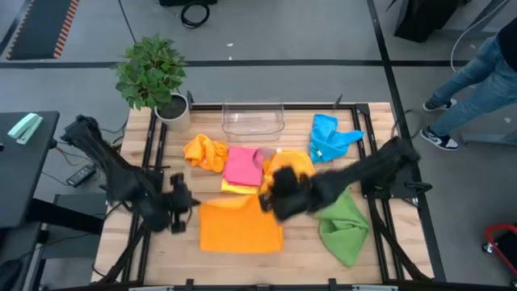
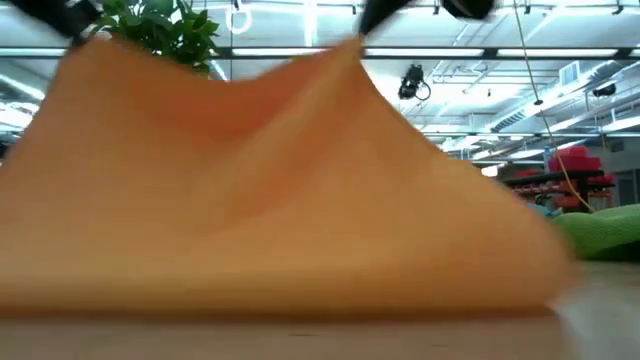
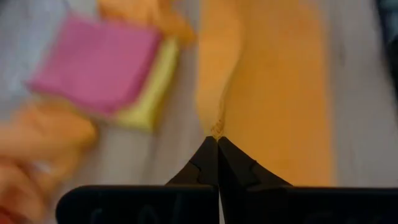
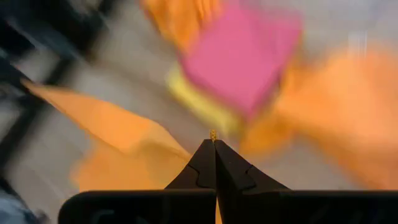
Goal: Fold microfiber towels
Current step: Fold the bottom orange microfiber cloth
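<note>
Two pincers are each clenched on a corner of the orange microfiber towel (image 1: 241,226) hanging at six o'clock above the wooden surface (image 1: 299,259): left pincer (image 1: 179,204) at its nine o'clock corner, right pincer (image 1: 271,200) at its one o'clock. Uneven lifting could skew the fold; the sweep might snag the pink folded cloth (image 1: 242,166) beyond.

- Orange towel (image 2: 280,190) fills much of the low view, blurred, hiding much behind it.
- Yellow towel (image 1: 234,187) mostly buried under the pink towel (image 1: 242,166).
- Right wrist view smeared; towel edges unreadable.
- Person (image 1: 477,73) cut off at the edge.
</note>
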### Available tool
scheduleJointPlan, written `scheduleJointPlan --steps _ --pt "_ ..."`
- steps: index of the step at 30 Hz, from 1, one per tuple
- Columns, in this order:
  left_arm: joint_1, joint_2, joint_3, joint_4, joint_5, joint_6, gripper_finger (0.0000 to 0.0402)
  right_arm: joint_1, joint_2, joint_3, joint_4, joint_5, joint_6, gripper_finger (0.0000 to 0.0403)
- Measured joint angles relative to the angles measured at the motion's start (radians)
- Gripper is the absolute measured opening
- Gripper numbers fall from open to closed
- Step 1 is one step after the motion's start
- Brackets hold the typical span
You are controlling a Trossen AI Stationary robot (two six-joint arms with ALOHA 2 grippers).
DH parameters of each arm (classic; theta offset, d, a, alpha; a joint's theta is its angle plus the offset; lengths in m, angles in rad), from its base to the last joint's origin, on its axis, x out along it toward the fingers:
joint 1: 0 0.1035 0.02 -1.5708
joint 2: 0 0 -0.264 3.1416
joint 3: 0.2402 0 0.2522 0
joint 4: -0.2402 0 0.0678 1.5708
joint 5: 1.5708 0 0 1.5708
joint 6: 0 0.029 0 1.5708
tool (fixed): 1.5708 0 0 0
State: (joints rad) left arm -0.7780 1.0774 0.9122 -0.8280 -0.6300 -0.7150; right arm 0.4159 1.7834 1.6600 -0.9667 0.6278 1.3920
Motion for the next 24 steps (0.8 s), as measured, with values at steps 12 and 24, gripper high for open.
scheduleJointPlan --steps 12,24 --pt "0.232 -0.214 0.487 -0.035 -0.007 0.514 0.0001 -0.110 -0.344 0.001 0.488 0.060 -0.685 0.0000" --pt "-0.042 -0.104 0.329 -0.147 0.199 0.086 0.0001 0.154 -0.120 0.000 0.229 0.040 -0.230 0.0000"
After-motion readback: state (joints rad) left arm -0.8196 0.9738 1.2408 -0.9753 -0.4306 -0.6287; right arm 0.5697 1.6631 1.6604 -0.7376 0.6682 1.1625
